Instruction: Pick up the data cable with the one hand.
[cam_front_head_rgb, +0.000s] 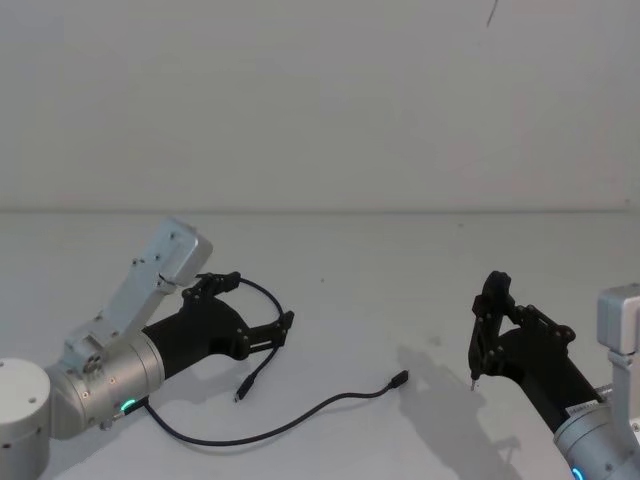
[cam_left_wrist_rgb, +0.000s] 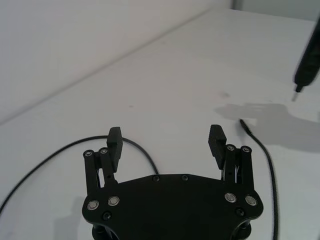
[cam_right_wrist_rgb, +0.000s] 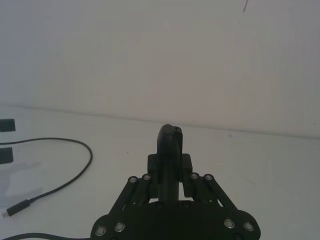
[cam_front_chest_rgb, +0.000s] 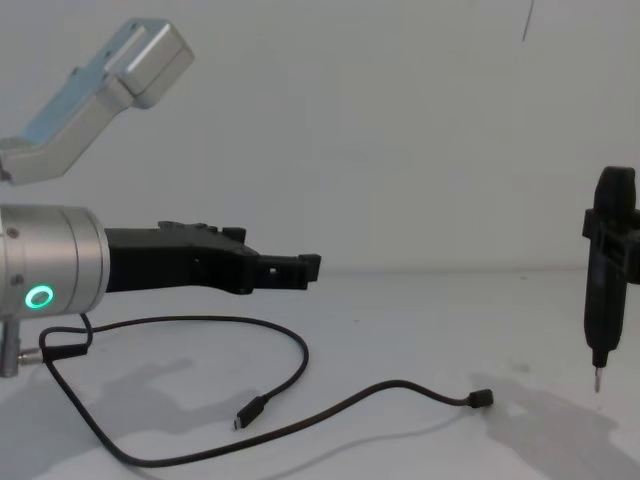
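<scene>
The data cable (cam_front_head_rgb: 300, 418) lies loose on the white table, a long thin black cord. One plug (cam_front_head_rgb: 399, 380) rests near the middle, the other plug (cam_front_head_rgb: 241, 393) closer to my left arm. My left gripper (cam_front_head_rgb: 260, 300) hovers open above the cable's loop (cam_front_chest_rgb: 298, 352), with nothing between its fingers (cam_left_wrist_rgb: 115, 142). In the chest view the left gripper (cam_front_chest_rgb: 300, 266) is level and clear of the table. My right gripper (cam_front_head_rgb: 492, 325) is shut on a slim black pen-shaped tool (cam_front_chest_rgb: 603, 290), tip down, to the right of the cable.
The white table (cam_front_head_rgb: 400, 260) runs back to a plain white wall. The pen-shaped tool's tip (cam_front_head_rgb: 472, 381) hangs just above the table, a short way right of the cable's middle plug. Open table surface lies between the two arms.
</scene>
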